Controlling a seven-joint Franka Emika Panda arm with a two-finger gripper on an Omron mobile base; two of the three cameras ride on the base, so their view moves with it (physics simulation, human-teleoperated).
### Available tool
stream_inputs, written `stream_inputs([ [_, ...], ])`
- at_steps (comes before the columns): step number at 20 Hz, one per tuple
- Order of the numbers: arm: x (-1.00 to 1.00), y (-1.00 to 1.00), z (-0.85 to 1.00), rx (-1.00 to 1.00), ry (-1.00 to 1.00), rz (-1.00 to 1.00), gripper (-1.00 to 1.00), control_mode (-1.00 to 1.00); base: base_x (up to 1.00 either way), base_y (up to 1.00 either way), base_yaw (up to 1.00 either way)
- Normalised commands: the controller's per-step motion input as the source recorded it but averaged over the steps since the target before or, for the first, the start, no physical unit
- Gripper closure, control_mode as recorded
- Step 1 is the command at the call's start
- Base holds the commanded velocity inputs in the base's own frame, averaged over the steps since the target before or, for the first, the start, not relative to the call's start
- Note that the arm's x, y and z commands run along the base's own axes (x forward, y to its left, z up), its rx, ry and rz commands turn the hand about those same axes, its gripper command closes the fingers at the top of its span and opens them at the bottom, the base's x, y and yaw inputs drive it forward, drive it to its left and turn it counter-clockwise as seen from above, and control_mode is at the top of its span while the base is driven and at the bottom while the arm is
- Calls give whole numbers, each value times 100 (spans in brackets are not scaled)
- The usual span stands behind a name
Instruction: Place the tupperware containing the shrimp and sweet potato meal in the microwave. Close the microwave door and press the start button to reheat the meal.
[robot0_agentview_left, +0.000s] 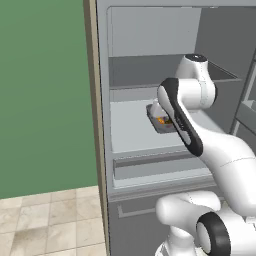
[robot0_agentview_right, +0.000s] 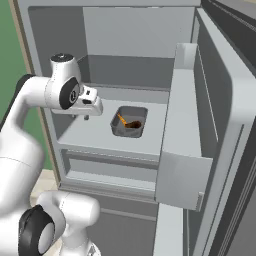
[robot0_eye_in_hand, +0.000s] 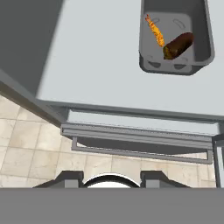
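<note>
The tupperware (robot0_agentview_right: 129, 121), a shallow grey rounded-corner tub, sits on a smooth pale fridge shelf (robot0_agentview_right: 90, 132); inside lie an orange shrimp (robot0_eye_in_hand: 154, 29) and a brown lump (robot0_eye_in_hand: 177, 45); the gripper (robot0_agentview_right: 80, 117) hangs beside it, empty, fingers parted.

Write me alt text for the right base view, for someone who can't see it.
A grey tupperware holding an orange shrimp and a brown lump of food sits on a pale shelf inside an open fridge. The white robot arm reaches in from the left, its pincer just left of the container and not touching it. The fridge door stands open on the right.
</note>
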Motion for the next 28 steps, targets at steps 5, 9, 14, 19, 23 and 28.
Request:
stream_inputs([
  [5, -14, -12, -2, 1, -4, 0, -100, -100, 0, 0, 0],
  [9, -52, -22, -22, 5, -15, 0, -100, -100, 0, 0, 0],
  [14, -31, -2, -46, 5, -23, -6, -100, -100, 0, 0, 0],
  [19, -4, -2, -48, 5, -22, -23, -100, -100, 0, 0, 0],
  [23, 3, -13, -29, 6, -14, -23, -100, -100, 0, 0, 0],
  [28, 28, -47, -7, 3, -1, -20, -100, -100, 0, 0, 0],
])
